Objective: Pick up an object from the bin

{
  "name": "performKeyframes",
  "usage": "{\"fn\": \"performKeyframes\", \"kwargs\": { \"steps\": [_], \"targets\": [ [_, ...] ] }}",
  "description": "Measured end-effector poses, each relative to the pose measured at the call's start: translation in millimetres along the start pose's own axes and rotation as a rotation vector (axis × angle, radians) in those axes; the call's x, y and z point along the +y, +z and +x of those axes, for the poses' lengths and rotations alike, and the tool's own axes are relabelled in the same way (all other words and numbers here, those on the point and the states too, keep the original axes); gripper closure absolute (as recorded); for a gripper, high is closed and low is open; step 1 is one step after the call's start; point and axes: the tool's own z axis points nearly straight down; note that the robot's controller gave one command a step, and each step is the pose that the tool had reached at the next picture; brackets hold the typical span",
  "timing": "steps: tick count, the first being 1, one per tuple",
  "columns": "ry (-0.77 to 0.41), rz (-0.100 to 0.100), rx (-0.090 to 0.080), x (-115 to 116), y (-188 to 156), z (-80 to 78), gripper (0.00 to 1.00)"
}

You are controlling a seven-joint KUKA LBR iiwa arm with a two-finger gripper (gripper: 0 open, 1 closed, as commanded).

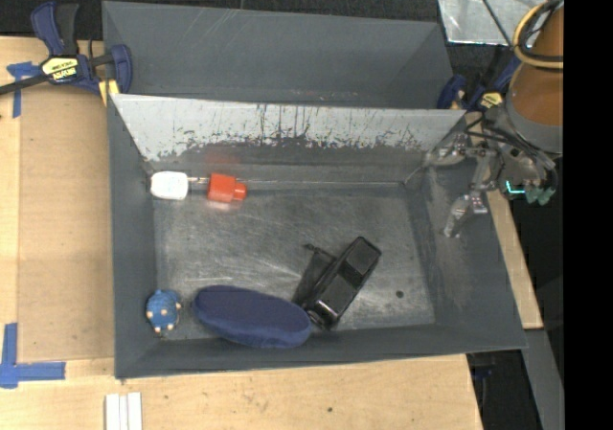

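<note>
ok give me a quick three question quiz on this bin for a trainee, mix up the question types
1. True or false: along the back wall of the bin, the red block lies to the right of the white piece.
2. Which thing lies nearest the gripper, which hangs at the bin's right wall? A: the black folded device. B: the white piece. C: the red block.
3. Fill in, left or right: the small blue ball lies just ____ of the dark blue oval pouch.

Key: 1 true; 2 A; 3 left.
</note>
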Motion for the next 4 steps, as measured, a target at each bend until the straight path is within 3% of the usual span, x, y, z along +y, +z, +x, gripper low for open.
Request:
{"fn": "performKeyframes", "kwargs": {
  "steps": [1,2,3,4],
  "targets": [
    [-0.098,0.002,-0.012,71.2,148.9,41.9,0.0],
    [-0.205,0.002,-0.01,131.9,129.9,31.8,0.0],
    [-0.565,-0.001,-0.004,224.0,131.4,56.8,0.0],
    [0.064,-0.01,-0.024,219.7,155.6,68.2,0.0]
  ]
}}
